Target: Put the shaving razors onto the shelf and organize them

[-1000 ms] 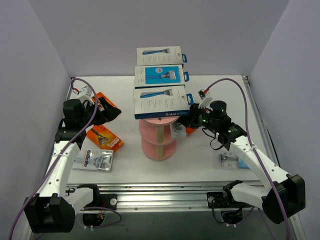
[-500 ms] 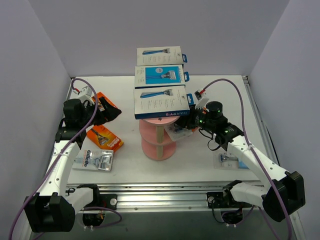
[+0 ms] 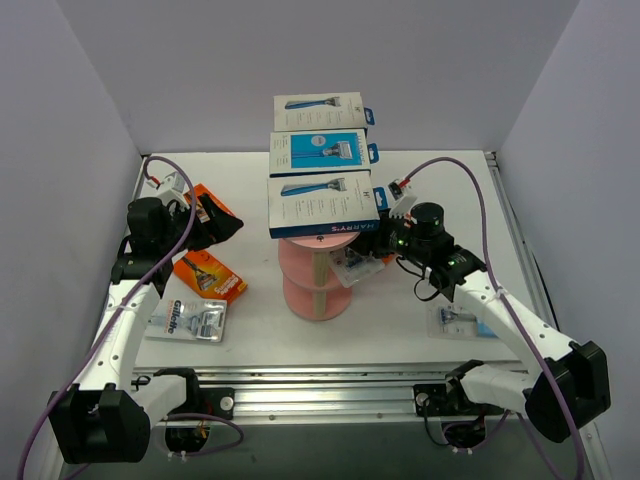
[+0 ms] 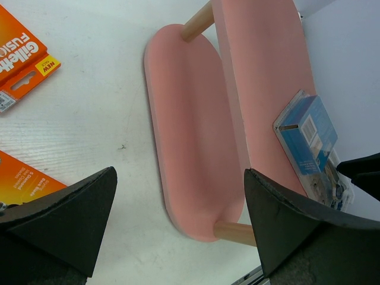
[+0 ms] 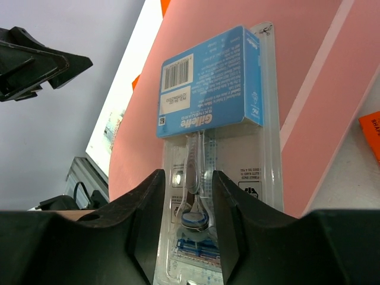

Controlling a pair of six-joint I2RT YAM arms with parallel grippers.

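**Left:** the left hand (image 3: 220, 222) hangs empty with its fingers spread wide, probably ready for the next pick. Below and beside it, orange cards (image 3: 205, 275) read "Gillette Fusion" and "NEW". Behind it, toward its arm's base, a clear pack (image 3: 195, 320) marked "Gillette" lies on the surface (image 3: 260, 340).

**Centre:** the pink shelf (image 3: 318, 300) carries three boxes (image 3: 323, 205) laid flat in a row on its top tier. One box edge is printed "HARRY'S".

**Right:** the right hand (image 5: 187, 175) reaches under that tier. Between its fingers a blister pack (image 5: 211, 77) lies flat on a lower tier, its blue insert reading "Gillette" beside a barcode. Whether the fingers pinch it cannot be told.
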